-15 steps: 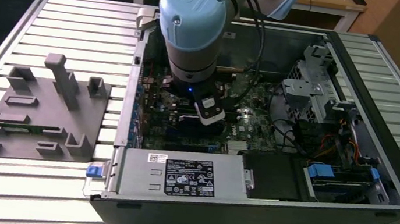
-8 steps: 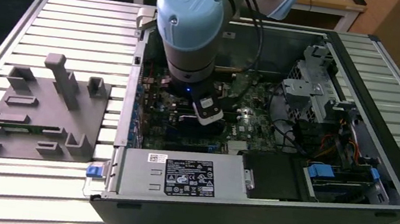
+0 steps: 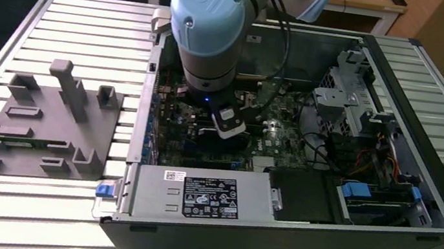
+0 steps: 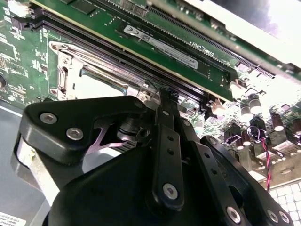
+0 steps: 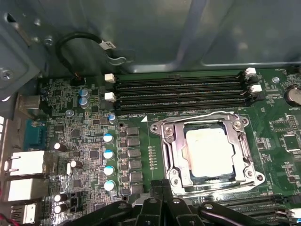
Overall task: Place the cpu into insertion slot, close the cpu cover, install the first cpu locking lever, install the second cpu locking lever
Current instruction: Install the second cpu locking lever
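The chip [image 5: 209, 151] sits seated in the socket [image 5: 207, 155], the metal frame [image 5: 175, 149] closed around it; end effector [image 5: 162, 186] hovers just beside, fingers together, empty; those wire levers look thin, springy, slippery; hook them by their ends.

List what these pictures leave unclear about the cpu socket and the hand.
- Near edge of the cpu cover: in the first wrist view, the black hand hides it.
- Locking levers: whether the thin rods along the cover are latched is too fine to tell.
- The cpu: in the second wrist view, the hand's black body overlaps its near part.
- The insertion slot: in the exterior view, the arm blocks that part of the board.
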Controlling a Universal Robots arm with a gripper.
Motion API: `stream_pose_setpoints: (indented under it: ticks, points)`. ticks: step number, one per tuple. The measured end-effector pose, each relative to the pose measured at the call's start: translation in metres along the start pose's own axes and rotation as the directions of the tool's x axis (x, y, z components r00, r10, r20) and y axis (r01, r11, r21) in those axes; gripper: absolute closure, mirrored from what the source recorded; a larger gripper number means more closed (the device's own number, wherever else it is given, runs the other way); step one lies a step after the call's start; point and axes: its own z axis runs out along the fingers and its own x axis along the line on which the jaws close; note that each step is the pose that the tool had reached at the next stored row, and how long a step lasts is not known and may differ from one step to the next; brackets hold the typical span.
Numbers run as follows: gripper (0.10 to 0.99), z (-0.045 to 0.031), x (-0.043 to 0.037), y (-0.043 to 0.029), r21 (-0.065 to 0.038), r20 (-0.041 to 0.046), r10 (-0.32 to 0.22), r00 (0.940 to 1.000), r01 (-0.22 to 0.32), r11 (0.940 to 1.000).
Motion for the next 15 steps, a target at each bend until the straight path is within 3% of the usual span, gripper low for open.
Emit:
stream_pose_setpoints:
  ticks: [5,12,14,15]
  points:
    - [0.98,-0.0024,0.0,0.0016,-0.001,0.0002,0.0,1.0,0.0,1.0]
    - [0.98,-0.0232,-0.0016,0.0097,0.001,0.0,0.0,1.0,0.0,1.0]
    - [0.98,-0.0272,-0.002,0.0113,0.007,0.0005,-0.001,1.0,0.001,1.0]
    - [0.98,-0.028,-0.0022,0.0119,0.016,0.0015,-0.002,1.0,0.002,0.9999]
